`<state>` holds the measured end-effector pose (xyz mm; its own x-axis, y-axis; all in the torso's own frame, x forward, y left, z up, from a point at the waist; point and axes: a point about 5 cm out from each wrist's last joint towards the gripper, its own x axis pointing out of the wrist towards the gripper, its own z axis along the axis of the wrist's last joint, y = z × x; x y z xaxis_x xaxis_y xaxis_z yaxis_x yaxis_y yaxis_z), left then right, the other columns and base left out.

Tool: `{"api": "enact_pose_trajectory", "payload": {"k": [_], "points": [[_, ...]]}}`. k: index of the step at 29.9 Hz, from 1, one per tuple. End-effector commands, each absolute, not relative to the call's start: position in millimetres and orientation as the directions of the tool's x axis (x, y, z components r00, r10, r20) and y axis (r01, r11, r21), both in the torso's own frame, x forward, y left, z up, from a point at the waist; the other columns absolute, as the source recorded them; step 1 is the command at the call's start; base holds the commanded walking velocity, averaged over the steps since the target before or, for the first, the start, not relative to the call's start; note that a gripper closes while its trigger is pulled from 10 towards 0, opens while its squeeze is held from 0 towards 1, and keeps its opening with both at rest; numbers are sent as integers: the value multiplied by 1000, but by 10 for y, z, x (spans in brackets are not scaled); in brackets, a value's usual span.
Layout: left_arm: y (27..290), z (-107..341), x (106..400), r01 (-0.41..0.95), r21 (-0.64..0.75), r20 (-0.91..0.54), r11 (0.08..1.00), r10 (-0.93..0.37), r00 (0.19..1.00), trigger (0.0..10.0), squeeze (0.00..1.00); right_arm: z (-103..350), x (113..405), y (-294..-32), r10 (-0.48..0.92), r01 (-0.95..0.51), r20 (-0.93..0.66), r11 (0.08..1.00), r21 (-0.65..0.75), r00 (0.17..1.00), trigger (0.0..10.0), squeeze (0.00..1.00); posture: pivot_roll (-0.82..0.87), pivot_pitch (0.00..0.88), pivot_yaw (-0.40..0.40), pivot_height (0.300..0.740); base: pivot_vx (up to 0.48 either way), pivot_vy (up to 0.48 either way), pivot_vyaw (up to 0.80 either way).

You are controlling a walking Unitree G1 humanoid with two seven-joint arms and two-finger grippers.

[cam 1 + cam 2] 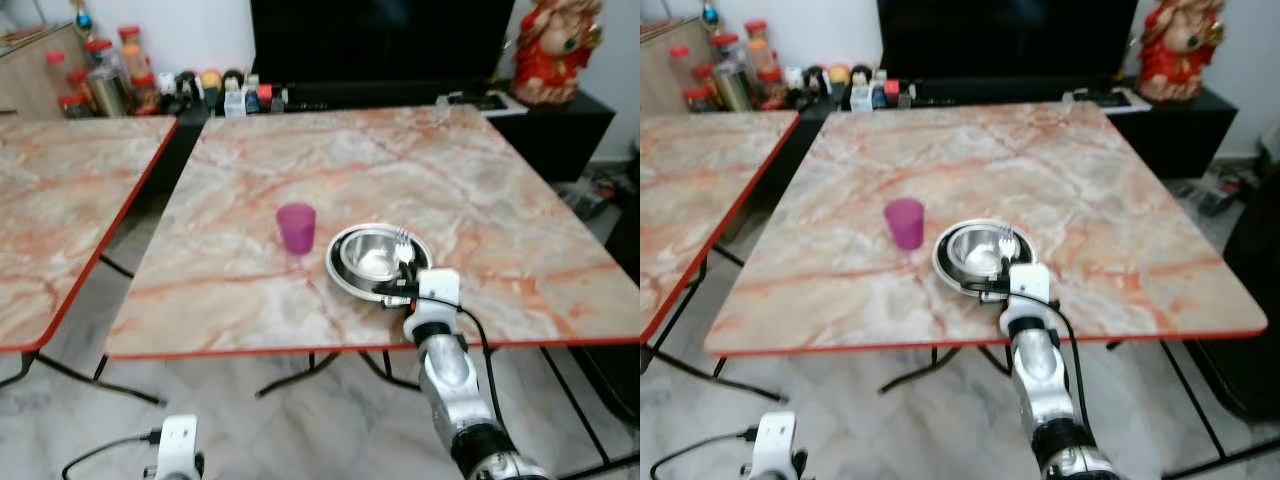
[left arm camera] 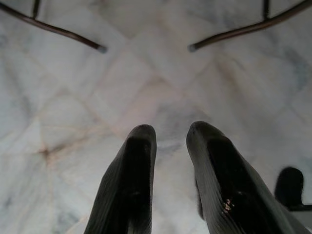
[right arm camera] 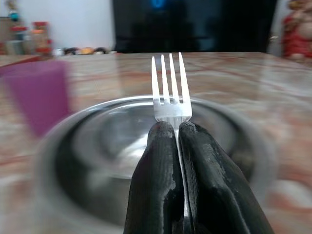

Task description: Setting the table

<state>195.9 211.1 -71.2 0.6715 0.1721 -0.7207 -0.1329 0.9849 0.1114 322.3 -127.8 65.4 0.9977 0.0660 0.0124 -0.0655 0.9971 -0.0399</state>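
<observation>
In the left eye view, a fork [image 1: 403,243] is being held over the near side of a steel bowl [image 1: 372,254], itself nested on a plate [image 1: 340,280], so the fork is probably being brought to a place setting. The right gripper [image 1: 398,288] is being reached in from the table [image 1: 480,190] edge nearest the bowl. A purple cup [image 1: 296,227] is standing just beside the bowl, away from the gripper.

In the right eye view, the bowl is being seen holding nothing; the cup's inside cannot be told.

In the left wrist view, the left gripper [image 2: 170,141] is being hung idle over the floor [image 2: 146,73], fingers slightly apart, grasping nothing.

In the right wrist view, the fork's handle is being pinched between closed fingers [image 3: 156,170], tines pointing past the bowl's far rim.
</observation>
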Motion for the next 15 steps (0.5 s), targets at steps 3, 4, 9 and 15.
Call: {"api": "enact_pose_trajectory", "payload": {"k": [3,4,9,15], "points": [[2093,-725,1940,-132,105,-724,986,167,669,10000,0,708,3253,-1272,71,-69,32,997,-43,997,10000,0,16,0,41,740,0,0,0],[2089,-722,1944,-138,104,-720,985,170,673,10000,0,714,3257,-1281,70,-68,36,997,-45,997,10000,0,15,0,37,740,0,0,0],[2081,-709,1963,-155,86,-707,984,170,687,10000,0,729,3262,-1297,60,-58,46,997,-46,997,10000,0,15,0,37,740,0,0,0],[2051,-687,2006,-121,90,-695,989,149,703,10000,0,782,3281,-1307,57,-54,74,998,-40,996,10000,0,14,0,36,740,0,-125,0]]}}
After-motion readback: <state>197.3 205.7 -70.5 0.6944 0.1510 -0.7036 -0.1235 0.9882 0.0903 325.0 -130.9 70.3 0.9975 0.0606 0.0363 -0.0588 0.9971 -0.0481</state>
